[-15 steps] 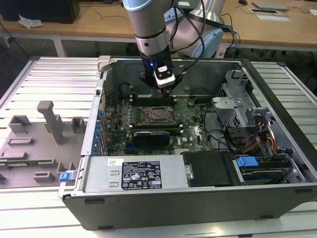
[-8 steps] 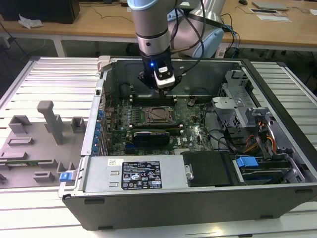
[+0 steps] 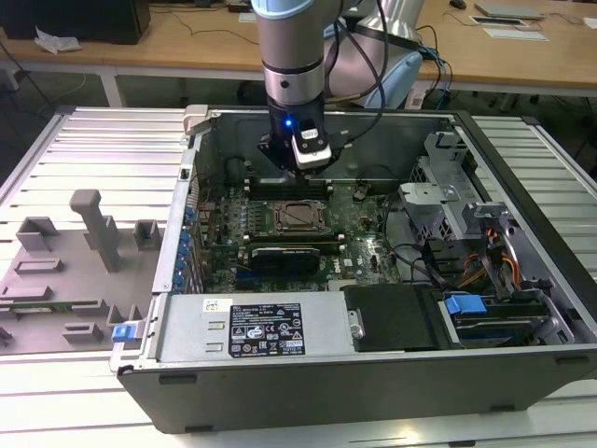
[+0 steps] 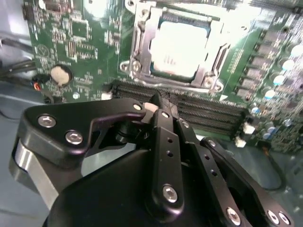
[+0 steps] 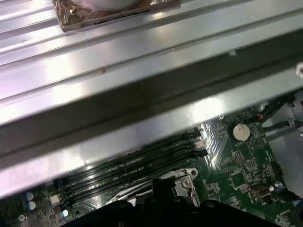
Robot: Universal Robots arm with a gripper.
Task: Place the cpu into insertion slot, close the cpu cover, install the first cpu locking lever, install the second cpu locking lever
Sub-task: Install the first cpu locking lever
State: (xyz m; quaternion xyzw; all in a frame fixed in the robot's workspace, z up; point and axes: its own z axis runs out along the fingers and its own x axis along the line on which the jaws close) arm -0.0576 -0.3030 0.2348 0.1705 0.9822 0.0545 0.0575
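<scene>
The cpu (image 4: pixel 179 47) is seen seated under the cpu cover (image 4: pixel 142 42), so a locking-lever step is judged in hand. The hand (image 4: pixel 158 106), fingers drawn narrow and holding nothing, is poised at the socket's 6 o'clock in the second wrist view; a lever must be hooked.

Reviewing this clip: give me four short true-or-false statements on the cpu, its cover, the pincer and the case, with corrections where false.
1. The cpu lies in the insertion slot. True.
2. The cpu cover is swung fully open, upright. False: its frame lies down around the chip.
3. The pincer hangs over the memory slots beside the socket. True.
4. The computer case stands upright with its side panel on. False: it lies open on the table.
</scene>
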